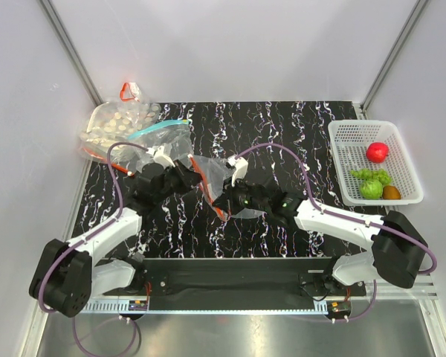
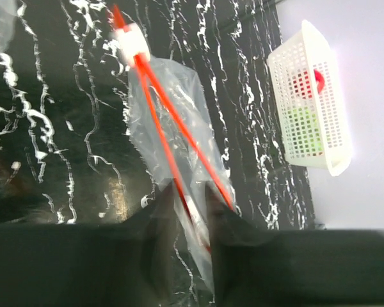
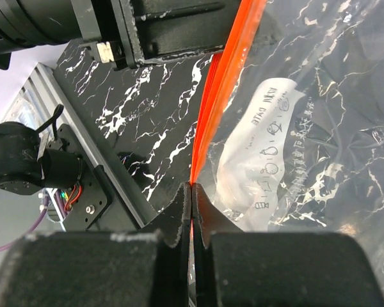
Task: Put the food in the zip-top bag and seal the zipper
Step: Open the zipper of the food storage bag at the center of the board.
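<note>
The zip-top bag (image 1: 221, 172) hangs empty above mid-table, its red-orange zipper (image 1: 206, 181) parted, with a white slider (image 2: 131, 43) at one end. My left gripper (image 1: 187, 176) sits at the bag's left side. In the left wrist view it (image 2: 189, 198) is narrowly open, with one zipper strip (image 2: 159, 121) and the plastic between its fingers. My right gripper (image 1: 224, 199) is shut on the zipper (image 3: 221, 83) at the bag's near corner (image 3: 191, 187). The food lies in the white basket (image 1: 334, 160): red fruit (image 1: 377, 152), green grapes (image 1: 366, 175), green piece (image 1: 372, 190), brown-orange ball (image 1: 391, 193).
A clear bag with a teal zipper (image 1: 160, 134) and a bag of pale beige pieces (image 1: 119, 123) lie at the back left, just behind my left gripper. The basket also shows in the left wrist view (image 2: 310, 102). White walls enclose the table.
</note>
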Controlling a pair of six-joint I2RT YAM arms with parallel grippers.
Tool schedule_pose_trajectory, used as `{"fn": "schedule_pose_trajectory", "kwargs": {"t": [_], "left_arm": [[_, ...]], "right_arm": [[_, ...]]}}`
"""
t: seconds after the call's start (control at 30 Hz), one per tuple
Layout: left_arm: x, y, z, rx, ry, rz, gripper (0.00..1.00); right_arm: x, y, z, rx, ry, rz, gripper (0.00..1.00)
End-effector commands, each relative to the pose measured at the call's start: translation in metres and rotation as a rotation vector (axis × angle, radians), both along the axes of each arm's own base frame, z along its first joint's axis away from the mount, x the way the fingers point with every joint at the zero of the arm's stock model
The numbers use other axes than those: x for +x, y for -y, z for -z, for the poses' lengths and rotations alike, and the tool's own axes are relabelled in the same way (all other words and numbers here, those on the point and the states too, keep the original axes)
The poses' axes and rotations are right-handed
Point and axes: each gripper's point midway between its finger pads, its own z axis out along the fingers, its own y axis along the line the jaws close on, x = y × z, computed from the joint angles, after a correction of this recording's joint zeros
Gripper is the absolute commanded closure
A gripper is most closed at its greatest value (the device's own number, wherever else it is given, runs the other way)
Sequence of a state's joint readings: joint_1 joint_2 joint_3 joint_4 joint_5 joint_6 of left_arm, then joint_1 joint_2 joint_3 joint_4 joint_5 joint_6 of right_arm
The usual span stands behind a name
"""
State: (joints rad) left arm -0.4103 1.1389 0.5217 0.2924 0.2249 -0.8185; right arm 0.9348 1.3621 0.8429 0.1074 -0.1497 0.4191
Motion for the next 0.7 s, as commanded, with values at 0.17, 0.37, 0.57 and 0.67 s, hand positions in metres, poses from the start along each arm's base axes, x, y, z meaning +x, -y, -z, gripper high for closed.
{"fn": "schedule_pose_trajectory", "kwargs": {"t": [0.17,0.37,0.57,0.67], "left_arm": [[0.014,-0.004,-0.042,0.069,0.152,-0.047,1.0],[-0.003,0.001,-0.072,0.188,0.239,-0.048,1.0],[-0.018,0.01,-0.098,0.239,0.303,-0.026,1.0],[-0.023,0.008,-0.106,0.261,0.315,-0.028,1.0]], "right_arm": [[0.009,-0.001,-0.028,0.03,0.069,0.016,0.62],[0.023,0.012,-0.044,-0.04,0.107,0.091,0.5],[0.027,0.006,-0.073,-0.012,0.149,0.08,0.45],[0.028,0.003,-0.083,0.009,0.156,0.08,0.44]]}}
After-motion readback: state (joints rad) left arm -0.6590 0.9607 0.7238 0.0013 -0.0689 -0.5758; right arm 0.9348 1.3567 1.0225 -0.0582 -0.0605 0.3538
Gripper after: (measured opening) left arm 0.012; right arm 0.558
